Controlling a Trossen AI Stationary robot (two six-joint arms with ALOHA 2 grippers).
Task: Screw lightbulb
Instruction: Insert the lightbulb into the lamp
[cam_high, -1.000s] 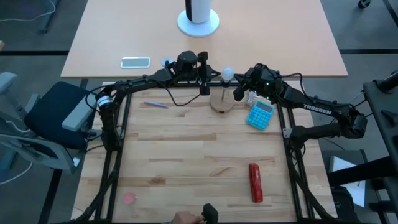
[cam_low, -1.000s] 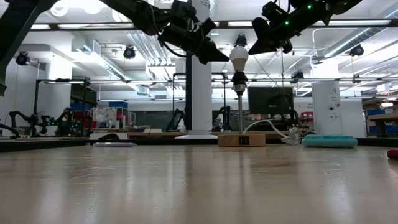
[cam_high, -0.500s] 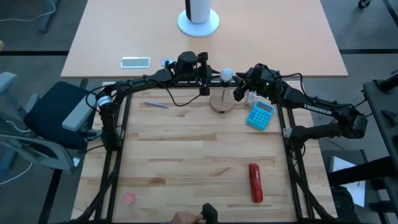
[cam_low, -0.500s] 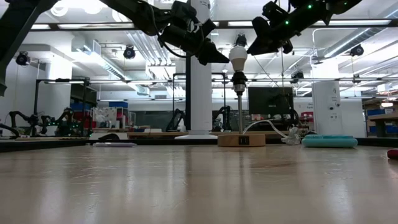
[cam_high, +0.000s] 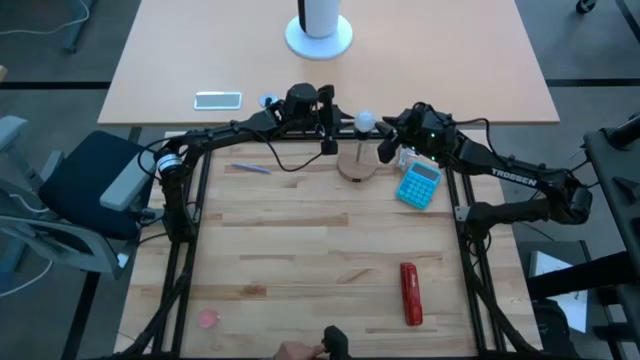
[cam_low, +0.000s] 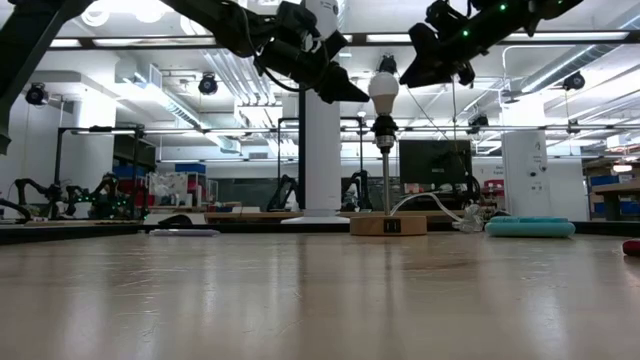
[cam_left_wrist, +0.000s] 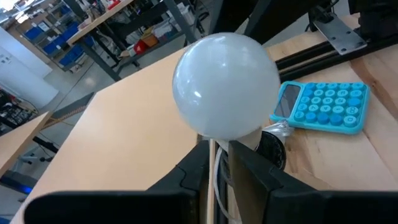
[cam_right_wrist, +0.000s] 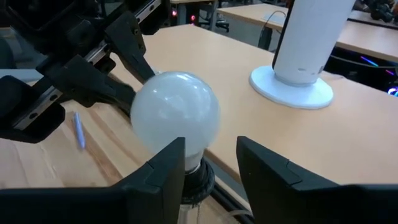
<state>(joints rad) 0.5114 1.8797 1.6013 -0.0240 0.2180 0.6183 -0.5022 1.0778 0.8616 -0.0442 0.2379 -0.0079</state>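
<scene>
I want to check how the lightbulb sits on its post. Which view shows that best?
The low view: the lightbulb stands upright atop its post, seen side-on. The high view shows only its top; both wrist views show the globe large, the post mostly hidden.

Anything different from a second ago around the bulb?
Little: the right gripper has opened partway at the bulb, its fingers open either side of it in the right wrist view. The left gripper sits beside the bulb as before. The bulb stays on its post, and the calculator has not moved.
</scene>
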